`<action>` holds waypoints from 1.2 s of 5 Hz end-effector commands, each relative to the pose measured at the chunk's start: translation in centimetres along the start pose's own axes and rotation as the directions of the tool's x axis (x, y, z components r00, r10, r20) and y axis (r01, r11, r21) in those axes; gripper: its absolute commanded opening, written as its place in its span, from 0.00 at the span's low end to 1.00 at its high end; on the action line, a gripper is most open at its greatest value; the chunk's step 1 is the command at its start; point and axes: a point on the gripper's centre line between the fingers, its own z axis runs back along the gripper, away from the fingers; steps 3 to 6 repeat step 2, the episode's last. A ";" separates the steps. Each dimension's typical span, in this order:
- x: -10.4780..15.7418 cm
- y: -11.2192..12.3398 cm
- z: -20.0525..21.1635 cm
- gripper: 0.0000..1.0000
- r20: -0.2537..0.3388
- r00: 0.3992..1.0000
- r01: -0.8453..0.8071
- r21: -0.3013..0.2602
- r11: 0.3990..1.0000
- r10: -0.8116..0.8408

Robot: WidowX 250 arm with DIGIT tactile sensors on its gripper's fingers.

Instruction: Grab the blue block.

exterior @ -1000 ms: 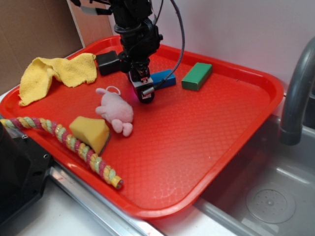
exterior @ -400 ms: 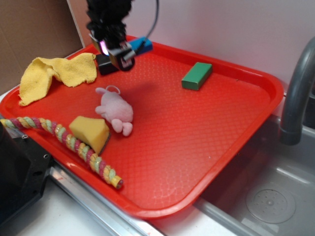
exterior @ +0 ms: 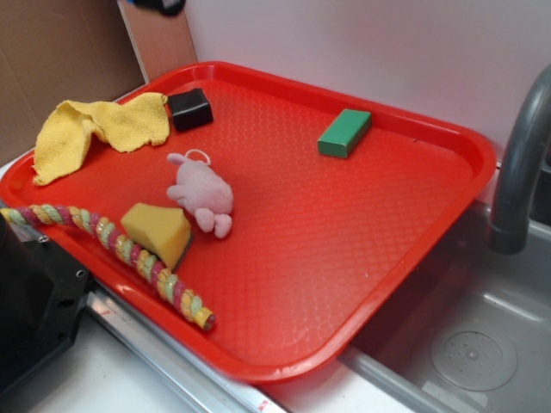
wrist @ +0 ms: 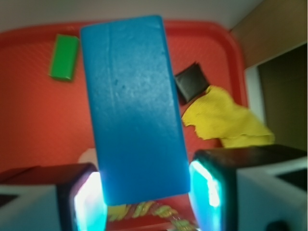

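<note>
In the wrist view the blue block [wrist: 132,106] fills the middle, a smooth bright blue brick standing lengthwise out from my gripper [wrist: 144,202]. Its near end sits between the two glowing pads [wrist: 89,204], and the gripper is shut on it. The block hangs high above the red tray [wrist: 29,110], which lies far below. In the exterior view the blue block and the fingers hardly show; only a dark fingertip with a trace of blue remains at the top edge.
On the red tray [exterior: 362,258] lie a green block [exterior: 344,132], a black cube [exterior: 189,109], a yellow cloth [exterior: 103,129], a pink plush toy [exterior: 205,194], a yellow sponge wedge [exterior: 157,231] and a striped rope [exterior: 129,254]. A grey faucet [exterior: 521,163] stands right.
The gripper has risen up and to the left with the blue block, off the tray, and has almost left the exterior view. Nothing else on the tray moved.
</note>
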 end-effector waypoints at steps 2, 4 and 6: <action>-0.3 -0.7 4.2 0.00 -0.007 0.998 -0.059 -0.039 0.997 0.059; -0.3 -0.7 4.2 0.00 -0.007 0.998 -0.059 -0.039 0.997 0.059; -0.3 -0.7 4.2 0.00 -0.007 0.998 -0.059 -0.039 0.997 0.059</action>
